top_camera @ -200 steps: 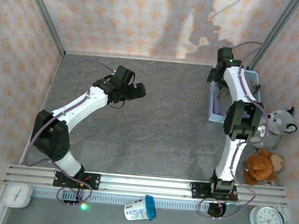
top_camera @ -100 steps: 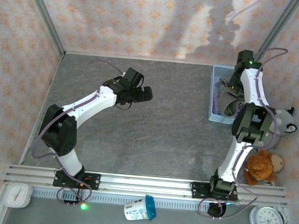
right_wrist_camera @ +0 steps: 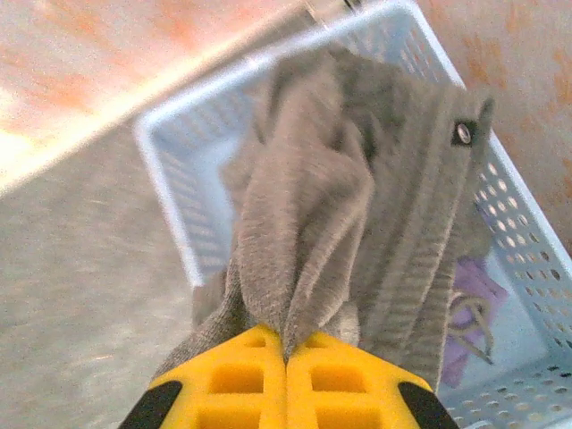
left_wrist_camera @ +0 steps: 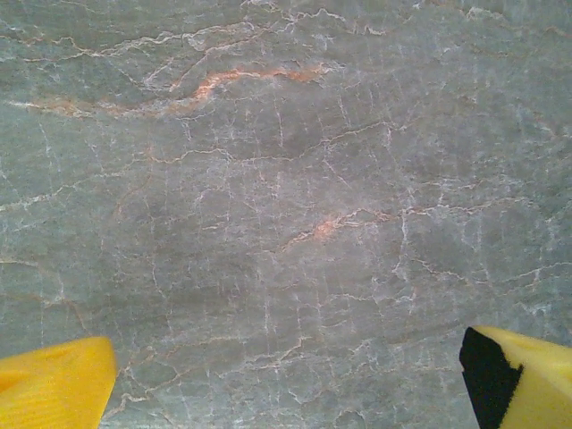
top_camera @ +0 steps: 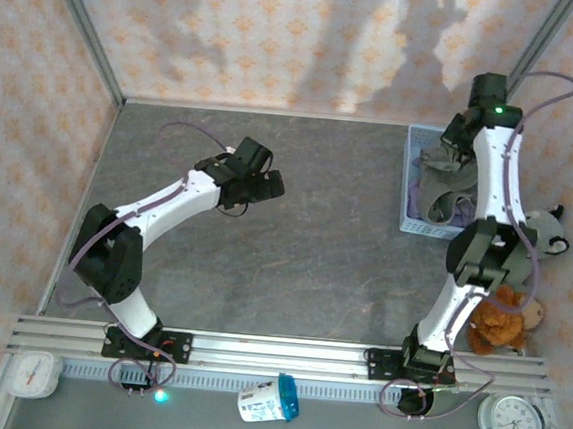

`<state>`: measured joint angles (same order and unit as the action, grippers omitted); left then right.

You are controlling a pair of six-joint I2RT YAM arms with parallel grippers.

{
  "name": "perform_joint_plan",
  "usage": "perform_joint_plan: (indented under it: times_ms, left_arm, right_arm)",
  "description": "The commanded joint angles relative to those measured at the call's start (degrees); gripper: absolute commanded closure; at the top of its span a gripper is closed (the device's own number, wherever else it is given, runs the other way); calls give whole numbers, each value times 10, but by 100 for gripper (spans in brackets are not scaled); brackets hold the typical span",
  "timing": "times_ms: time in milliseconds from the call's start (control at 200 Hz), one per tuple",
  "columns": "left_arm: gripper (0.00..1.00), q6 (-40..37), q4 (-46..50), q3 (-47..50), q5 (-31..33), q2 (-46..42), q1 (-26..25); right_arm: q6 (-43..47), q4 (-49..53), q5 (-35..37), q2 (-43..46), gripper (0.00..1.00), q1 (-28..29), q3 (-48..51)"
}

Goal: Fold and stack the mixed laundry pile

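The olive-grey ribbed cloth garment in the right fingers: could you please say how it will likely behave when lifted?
Probably floppy: the olive-grey ribbed cloth garment hangs in bunched folds from the shut right fingers. It may snag, since its far end lies in the light blue plastic lattice basket. Thin cloth, so likely light.

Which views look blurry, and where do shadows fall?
Right wrist view: the background is motion-smeared, while the olive-grey garment in the right pincer looks fairly sharp. Top view: soft arm shadows on the back wall. Left wrist view: the table is crisp and evenly lit.
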<state>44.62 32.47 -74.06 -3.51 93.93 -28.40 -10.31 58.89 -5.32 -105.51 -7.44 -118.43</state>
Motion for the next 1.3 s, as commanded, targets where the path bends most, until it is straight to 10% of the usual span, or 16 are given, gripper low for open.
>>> perform_joint_plan:
  times_ms: [0, 245, 646, 1011, 1071, 1146, 1296]
  left_arm:
    - [0, 25, 7, -3, 26, -35, 0]
    - [0, -27, 58, -79, 41, -22, 7]
    - [0, -58, 85, -86, -7, -53, 124]
    - [0, -106, 76, 58, 8, -170, 178]
    - [0, -108, 77, 80, 15, -187, 178]
    - [0, -112, 77, 104, 11, -201, 177]
    - [0, -113, 72, 149, -1, -216, 178]
  right_arm:
    - [-33, -42, -114, 81, 100, 2, -15]
    - [-108, -127, -314, 144, 100, 41, -68]
    - [-229, -191, -357, 78, 100, 211, -316]
    - [-196, -284, -159, 48, 99, 280, 7]
    - [-188, -297, -153, -2, 83, 284, 17]
    - [-185, -228, -163, -90, 32, 286, -56]
    - [-143, -63, -56, -168, 16, 322, -164]
